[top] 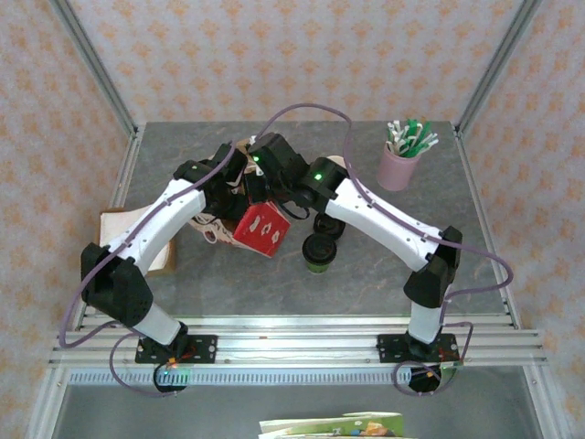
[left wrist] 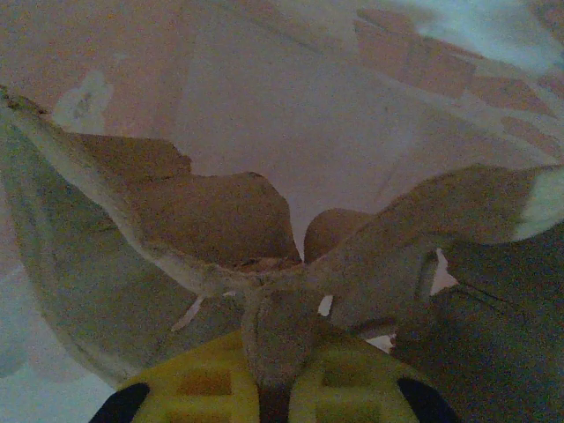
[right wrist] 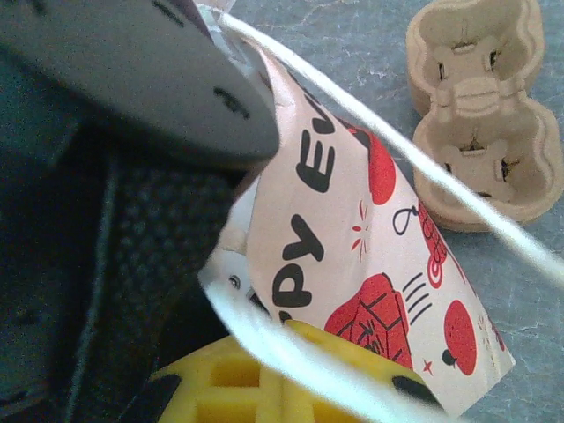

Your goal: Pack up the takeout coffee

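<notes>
Left gripper (left wrist: 273,374): clenched, with the yellow fingers pinching the middle of a moulded brown pulp carrier, with the bag's pale paper behind it.
Right gripper (right wrist: 282,379): closed. The yellow fingers sit against the bag's printed edge and seem to clamp it, though the white cord blurs the contact.
Paper bag (top: 262,227): lifted between the two arms over the middle of the table, tilted. It's a boxy shape, with a pale outside printed with red drawings and bold black lettering.
Cord handle (right wrist: 458,194): smooth white cord, taut, slanting across the bag's face.
Takeout coffee (top: 319,251): standing upright on the table just right of the bag, outside it. A round black plastic lid tops the green paper body.
Other pulp carrier (right wrist: 476,115): moulded tan fibre with two rounded wells and a rough finish, lying flat.
Pink tumbler (top: 399,167): at the far right, packed with green and white sticks.
Table (top: 228,283): grey, stone-veined, matte.
</notes>
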